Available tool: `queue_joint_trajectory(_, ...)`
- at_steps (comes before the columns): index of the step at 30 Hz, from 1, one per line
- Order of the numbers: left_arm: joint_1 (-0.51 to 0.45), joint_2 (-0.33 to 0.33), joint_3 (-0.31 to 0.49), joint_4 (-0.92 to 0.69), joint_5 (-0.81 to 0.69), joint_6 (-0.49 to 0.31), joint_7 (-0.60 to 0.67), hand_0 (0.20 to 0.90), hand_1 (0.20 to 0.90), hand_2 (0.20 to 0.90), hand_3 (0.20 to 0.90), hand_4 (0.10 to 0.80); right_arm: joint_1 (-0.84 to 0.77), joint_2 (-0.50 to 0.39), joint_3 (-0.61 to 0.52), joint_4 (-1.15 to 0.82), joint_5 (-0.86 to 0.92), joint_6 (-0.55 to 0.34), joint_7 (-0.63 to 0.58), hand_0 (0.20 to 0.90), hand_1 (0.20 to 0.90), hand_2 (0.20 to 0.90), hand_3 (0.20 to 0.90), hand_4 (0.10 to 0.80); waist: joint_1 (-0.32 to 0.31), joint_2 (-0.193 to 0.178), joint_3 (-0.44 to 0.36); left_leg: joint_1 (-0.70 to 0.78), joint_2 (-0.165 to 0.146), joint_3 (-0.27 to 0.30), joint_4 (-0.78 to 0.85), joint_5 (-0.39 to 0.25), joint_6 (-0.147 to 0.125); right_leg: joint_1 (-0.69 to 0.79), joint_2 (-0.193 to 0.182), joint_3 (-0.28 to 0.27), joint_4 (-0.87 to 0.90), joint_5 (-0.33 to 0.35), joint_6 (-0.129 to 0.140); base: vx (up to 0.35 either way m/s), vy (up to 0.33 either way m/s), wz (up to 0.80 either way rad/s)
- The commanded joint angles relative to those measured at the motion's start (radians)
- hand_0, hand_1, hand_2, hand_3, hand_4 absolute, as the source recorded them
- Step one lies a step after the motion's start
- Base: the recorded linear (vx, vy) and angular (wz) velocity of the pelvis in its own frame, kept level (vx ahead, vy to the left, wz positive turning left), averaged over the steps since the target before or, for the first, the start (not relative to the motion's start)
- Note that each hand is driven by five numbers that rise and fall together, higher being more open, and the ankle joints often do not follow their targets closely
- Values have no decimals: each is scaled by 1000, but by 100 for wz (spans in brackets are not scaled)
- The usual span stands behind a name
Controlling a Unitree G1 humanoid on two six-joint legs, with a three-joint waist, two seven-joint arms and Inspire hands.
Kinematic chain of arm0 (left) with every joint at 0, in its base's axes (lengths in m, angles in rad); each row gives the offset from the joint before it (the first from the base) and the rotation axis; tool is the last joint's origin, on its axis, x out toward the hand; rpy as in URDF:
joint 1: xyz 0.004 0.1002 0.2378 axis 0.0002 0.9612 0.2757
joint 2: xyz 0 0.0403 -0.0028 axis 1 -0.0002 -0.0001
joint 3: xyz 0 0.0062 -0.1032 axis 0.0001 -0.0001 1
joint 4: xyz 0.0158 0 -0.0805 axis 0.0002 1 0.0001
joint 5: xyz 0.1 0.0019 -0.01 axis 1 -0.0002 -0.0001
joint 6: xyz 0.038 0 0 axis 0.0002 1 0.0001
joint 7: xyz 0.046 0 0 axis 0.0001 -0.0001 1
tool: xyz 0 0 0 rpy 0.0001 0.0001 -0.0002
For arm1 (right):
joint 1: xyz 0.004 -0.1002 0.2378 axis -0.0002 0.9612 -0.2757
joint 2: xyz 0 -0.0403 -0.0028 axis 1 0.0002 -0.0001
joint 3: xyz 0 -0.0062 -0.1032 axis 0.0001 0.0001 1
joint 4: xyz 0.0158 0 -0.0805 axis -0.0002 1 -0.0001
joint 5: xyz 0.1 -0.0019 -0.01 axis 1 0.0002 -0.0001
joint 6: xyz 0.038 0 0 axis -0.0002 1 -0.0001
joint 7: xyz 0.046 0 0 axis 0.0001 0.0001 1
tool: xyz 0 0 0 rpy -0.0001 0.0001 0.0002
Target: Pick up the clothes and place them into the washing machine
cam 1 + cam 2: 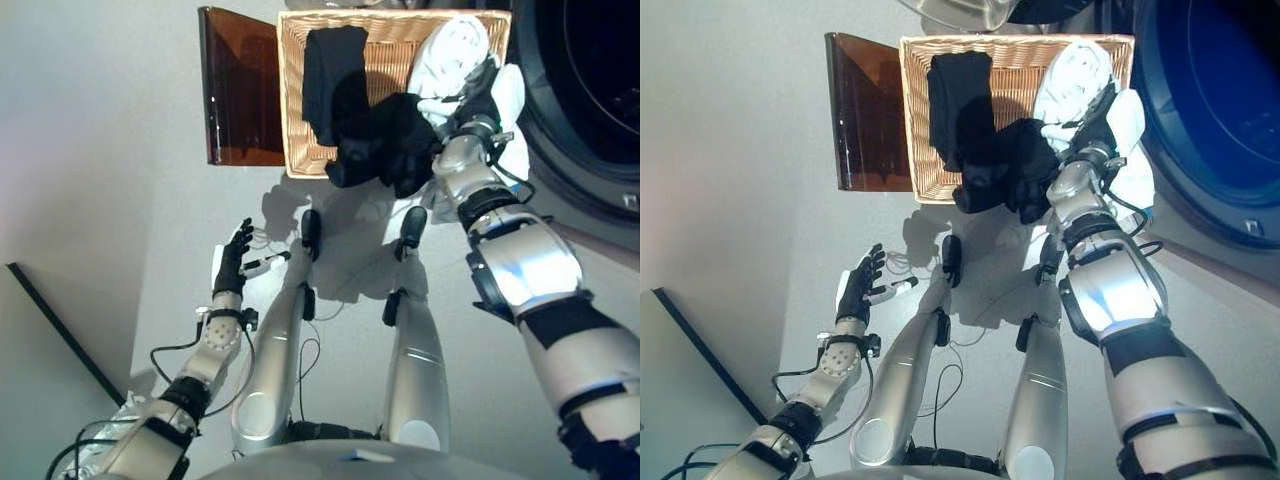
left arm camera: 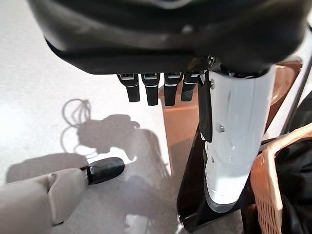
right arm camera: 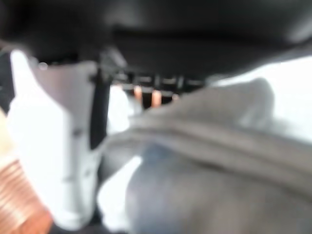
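Observation:
A wicker basket (image 1: 290,100) stands on a low brown stand ahead. A black garment (image 1: 335,75) lies inside it, and a second black garment (image 1: 385,145) hangs over its near rim. A white garment (image 1: 450,55) is bunched at the basket's right end, beside the washing machine (image 1: 590,90) drum opening. My right hand (image 1: 482,100) reaches into the white garment; in the right wrist view the pale cloth (image 3: 209,146) is bunched between the fingers and the white-covered thumb (image 3: 53,146). My left hand (image 1: 235,258) hovers over the floor at lower left, fingers straight and holding nothing.
The brown translucent stand sticks out beyond the basket's left side. The washing machine's dark round door opening fills the upper right corner. A dark line (image 1: 60,330) crosses the pale floor at lower left.

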Motion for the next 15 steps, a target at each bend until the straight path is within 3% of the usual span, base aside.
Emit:
queue_joint_trajectory(1, 81, 70, 3, -110, -17, -45, 3, 900, 900, 900, 900, 800, -118, -73, 77, -16, 21, -39, 40, 900, 900, 900, 900, 800, 54, 98, 0, -42, -16, 6, -86, 62, -54, -59, 6, 23, 147, -129, 13, -21, 1, 6)
queue_joint_trajectory(9, 79, 74, 10, -133, -25, -52, -2, 900, 900, 900, 900, 800, -157, -114, 77, -3, 37, -39, 48, 900, 900, 900, 900, 800, 66, 115, 0, -58, -21, 6, -97, 71, -54, -87, 1, 28, 155, -127, 17, -3, 6, 1)
queue_joint_trajectory(10, 79, 73, 11, -136, -24, -50, -2, 900, 900, 900, 900, 800, -159, -122, 75, -11, 45, -44, 52, 785, 785, 785, 785, 718, 67, 117, 0, -57, -23, 6, -100, 72, -54, -84, 0, 29, 153, -128, 18, 0, 0, 0)
queue_joint_trajectory(11, 78, 71, 13, -135, -25, -50, -2, 900, 900, 900, 900, 800, -159, -123, 70, -18, 53, -48, 49, 359, 359, 359, 359, 414, 67, 116, 0, -58, -24, 6, -100, 72, -53, -85, -1, 30, 153, -126, 18, 0, 0, 0)
queue_joint_trajectory(12, 78, 72, 13, -135, -25, -50, -2, 900, 900, 900, 900, 800, -158, -123, 70, -19, 53, -48, 49, 225, 225, 225, 225, 318, 67, 116, 0, -58, -24, 6, -100, 72, -53, -85, -1, 30, 153, -126, 18, 0, 0, 0)
queue_joint_trajectory(15, 77, 69, 17, -131, -26, -51, 2, 900, 900, 900, 900, 800, -161, -131, 70, -32, 58, -56, 38, 200, 200, 200, 200, 300, 66, 116, 0, -59, -26, 7, -98, 72, -54, -87, -2, 32, 154, -126, 18, 0, 0, 0)
